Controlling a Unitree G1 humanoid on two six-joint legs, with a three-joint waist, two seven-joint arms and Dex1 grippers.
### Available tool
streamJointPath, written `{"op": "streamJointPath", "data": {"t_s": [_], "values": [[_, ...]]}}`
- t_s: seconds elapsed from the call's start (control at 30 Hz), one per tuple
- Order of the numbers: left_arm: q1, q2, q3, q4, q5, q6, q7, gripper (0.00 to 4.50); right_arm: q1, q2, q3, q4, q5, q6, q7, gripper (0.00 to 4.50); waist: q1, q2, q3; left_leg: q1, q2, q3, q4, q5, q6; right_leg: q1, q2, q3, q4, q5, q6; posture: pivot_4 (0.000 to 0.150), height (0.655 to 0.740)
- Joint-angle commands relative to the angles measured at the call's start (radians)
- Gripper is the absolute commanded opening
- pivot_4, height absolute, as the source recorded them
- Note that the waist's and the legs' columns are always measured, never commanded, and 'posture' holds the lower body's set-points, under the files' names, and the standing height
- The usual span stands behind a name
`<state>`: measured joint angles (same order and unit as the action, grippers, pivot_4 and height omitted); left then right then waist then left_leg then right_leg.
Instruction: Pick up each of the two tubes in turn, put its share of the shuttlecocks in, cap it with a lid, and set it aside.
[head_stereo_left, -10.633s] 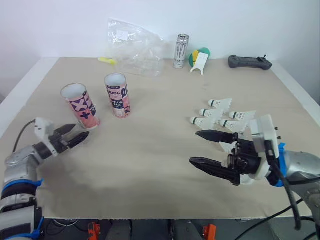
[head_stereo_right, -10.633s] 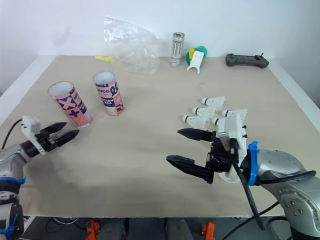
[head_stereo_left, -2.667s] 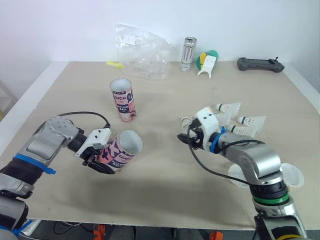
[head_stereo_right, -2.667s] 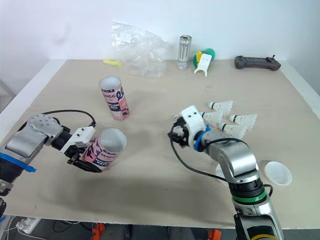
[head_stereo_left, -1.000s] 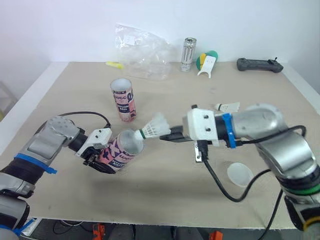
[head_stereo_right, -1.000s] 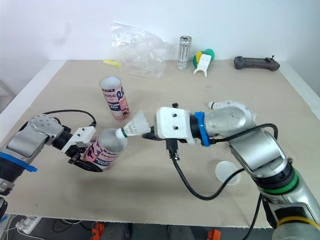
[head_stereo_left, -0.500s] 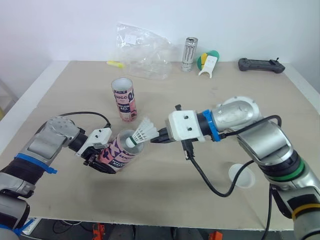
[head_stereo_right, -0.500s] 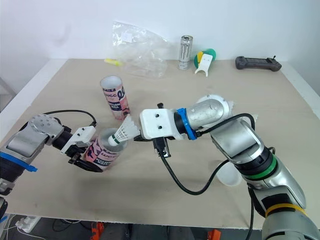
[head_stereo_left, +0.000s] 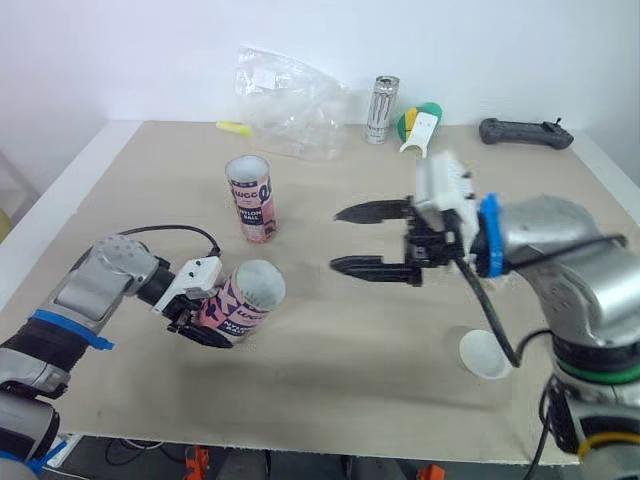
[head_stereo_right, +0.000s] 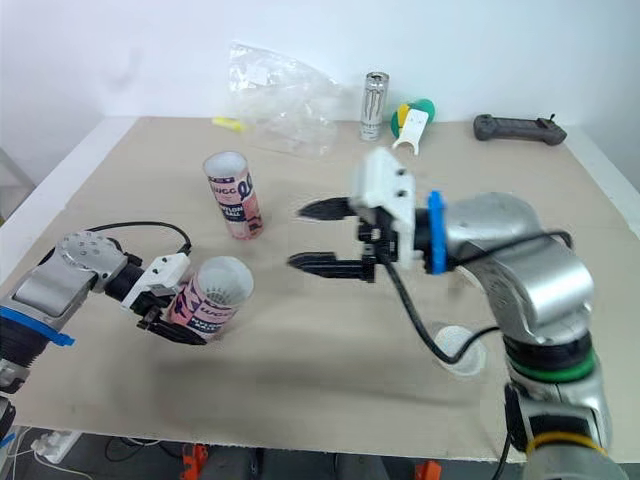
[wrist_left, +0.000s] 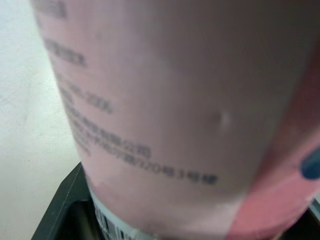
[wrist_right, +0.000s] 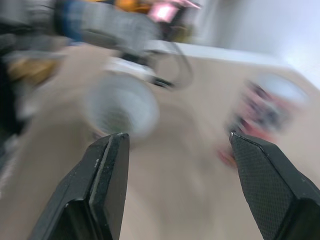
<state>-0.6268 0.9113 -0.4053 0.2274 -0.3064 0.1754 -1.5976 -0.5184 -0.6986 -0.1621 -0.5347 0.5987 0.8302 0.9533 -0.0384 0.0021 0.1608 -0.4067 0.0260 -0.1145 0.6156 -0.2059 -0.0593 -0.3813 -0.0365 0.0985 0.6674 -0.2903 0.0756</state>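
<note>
left fingers (head_stereo_left: 205, 336) clamped on the tilted tube (head_stereo_left: 243, 303); right fingers (head_stereo_left: 375, 267) wide apart, empty, above the table (head_stereo_left: 140, 190)

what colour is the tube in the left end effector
Pink with dark and white markings; the tube shows best in the left eye view.

You worked at a beige tabletop (head_stereo_left: 330, 370) with pale white edges, a plain white wall (head_stereo_left: 140, 50) behind it. Light was even and soft, leaving only faint shadows on the surface.
</note>
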Motion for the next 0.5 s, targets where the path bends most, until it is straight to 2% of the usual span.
{"op": "streamJointPath", "data": {"t_s": [0.03,0.2,0.3,0.4,0.5], "values": [[0.043,0.000,-0.063,-0.014,0.010,0.011,-0.017,2.83,0.167,-0.033,-0.259,-0.112,0.068,0.034,-0.076,3.46,0.002,0.000,0.000,0.000,0.000,0.000,0.000,0.000,0.001,0.000,0.000,-0.001,0.000,-0.001,0.000,0.150,0.7400],[0.041,-0.001,-0.065,-0.015,0.005,0.012,-0.017,2.83,0.360,-0.131,-0.469,-0.129,0.132,0.051,-0.047,3.46,-0.005,0.004,0.000,0.001,0.000,0.002,0.000,-0.002,0.003,0.001,0.000,0.001,0.001,-0.001,-0.001,0.150,0.7400],[0.035,-0.010,-0.070,-0.009,0.009,0.011,-0.017,2.83,0.501,-0.184,-0.536,-0.071,0.080,0.010,0.002,3.46,-0.004,0.002,0.001,0.002,0.001,0.002,0.001,-0.002,0.003,0.003,0.001,0.001,0.000,-0.002,0.000,0.150,0.7400],[0.028,-0.021,-0.072,-0.007,0.011,0.016,-0.017,2.83,0.596,-0.220,-0.521,0.037,-0.009,-0.076,0.016,3.46,-0.006,0.001,0.001,0.004,0.001,0.003,0.003,-0.002,0.003,0.007,0.000,0.002,-0.001,-0.005,0.006,0.150,0.7400],[0.024,-0.028,-0.073,-0.010,0.013,0.021,-0.017,2.83,0.625,-0.239,-0.469,0.147,-0.077,-0.150,0.022,3.46,-0.006,0.001,0.001,0.005,0.000,0.005,0.004,-0.002,0.003,0.007,0.000,0.006,-0.002,-0.004,0.008,0.150,0.7400]]}}
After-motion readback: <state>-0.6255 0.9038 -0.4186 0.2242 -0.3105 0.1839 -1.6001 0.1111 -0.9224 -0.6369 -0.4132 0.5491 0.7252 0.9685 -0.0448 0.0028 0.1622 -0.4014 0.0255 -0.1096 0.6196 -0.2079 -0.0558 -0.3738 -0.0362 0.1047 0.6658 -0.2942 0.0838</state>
